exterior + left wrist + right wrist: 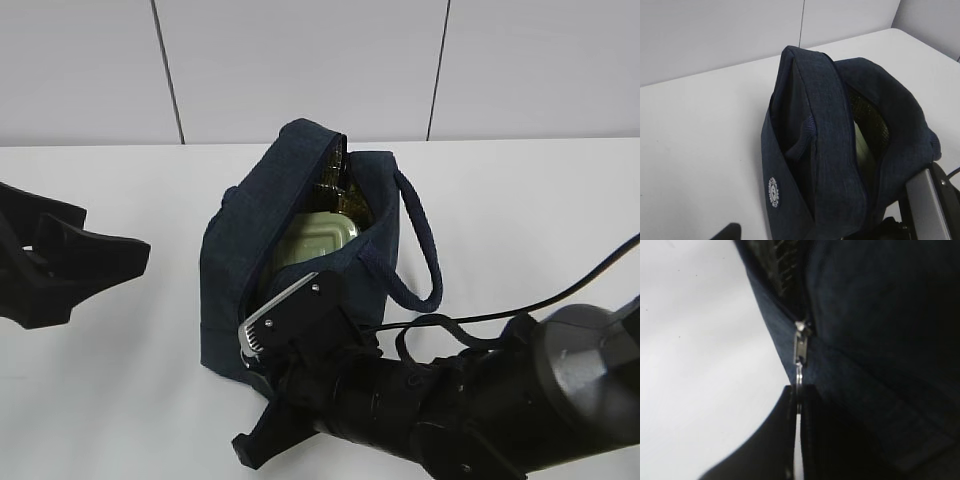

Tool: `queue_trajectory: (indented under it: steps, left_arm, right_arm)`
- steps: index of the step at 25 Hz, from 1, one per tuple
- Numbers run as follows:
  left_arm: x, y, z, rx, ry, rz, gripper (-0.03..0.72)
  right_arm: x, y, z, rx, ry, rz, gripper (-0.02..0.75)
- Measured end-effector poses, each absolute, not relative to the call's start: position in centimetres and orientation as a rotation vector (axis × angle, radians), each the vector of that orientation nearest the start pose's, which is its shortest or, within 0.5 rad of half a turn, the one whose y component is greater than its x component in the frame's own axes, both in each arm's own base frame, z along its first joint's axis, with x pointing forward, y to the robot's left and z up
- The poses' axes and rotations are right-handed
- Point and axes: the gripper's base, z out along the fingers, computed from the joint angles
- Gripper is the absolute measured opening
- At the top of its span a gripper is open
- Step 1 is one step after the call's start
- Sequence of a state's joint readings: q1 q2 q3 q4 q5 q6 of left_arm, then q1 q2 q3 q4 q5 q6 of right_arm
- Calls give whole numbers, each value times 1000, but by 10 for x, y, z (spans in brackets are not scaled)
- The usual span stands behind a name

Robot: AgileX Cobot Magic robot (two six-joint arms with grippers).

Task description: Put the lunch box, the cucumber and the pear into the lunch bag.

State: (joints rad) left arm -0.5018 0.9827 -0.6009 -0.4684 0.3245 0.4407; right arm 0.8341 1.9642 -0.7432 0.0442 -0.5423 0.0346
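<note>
Right gripper (798, 400): black fingers pressed together on the metal ring pull (798, 376) of the zipper, thin ring caught between the pads; silver slider (800, 342) just above the grip, at the near end of the opening.

The boxy dark navy fabric lunch bag (240, 250) stands on the white table (120, 400), mouth gaping toward the right arm. Inside it, the pale sage-green lid of the small rectangular lunch box (315, 245) shows, lying tilted. Behind the box, deeper in the bag, its shiny gold lining. Pear not visible in any view; cannot tell whether it is inside.

Left gripper (75, 255): left of the bag, well apart from it, holding nothing; its fingers stand spread.

Step in hand, by my reading: closing the zipper.
- Pull along the zipper line, not away from the bag, or the ring may slip out of the pads.
- The bag is soft and unanchored; the idle left gripper could steady the bag's far end.
- The box lid stands near the opening; fabric may snag on it.
</note>
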Motion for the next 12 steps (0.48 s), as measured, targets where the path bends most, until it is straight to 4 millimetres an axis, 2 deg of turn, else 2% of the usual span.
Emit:
queue_trajectory:
  steps: [3, 6, 12]
  left_arm:
    - [166, -106, 278, 617, 2095, -447, 468]
    - [166, -106, 278, 622, 2097, -445, 468]
    - [166, -105, 277, 654, 2089, -412, 468]
  right_arm:
    - [233, 254, 102, -811, 2065, 487, 0]
    - [231, 252, 113, -818, 2083, 482, 0]
    - [226, 247, 150, -813, 2056, 499, 0]
